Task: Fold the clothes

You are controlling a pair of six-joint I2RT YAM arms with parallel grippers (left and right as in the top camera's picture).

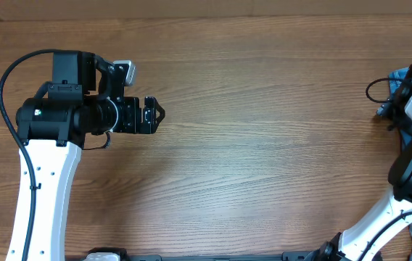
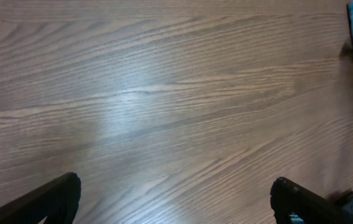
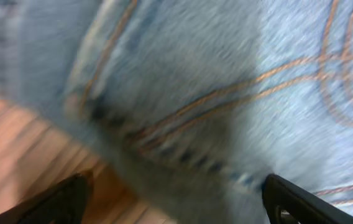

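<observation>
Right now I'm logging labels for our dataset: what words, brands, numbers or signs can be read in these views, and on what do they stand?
No text can be read in any view.
The jeans show only blurred orange stitching, with no tag or patch in view.
The left arm carries a tiny pale mark, too small to tell whether it is a label.
The wooden table bears no writing.
</observation>
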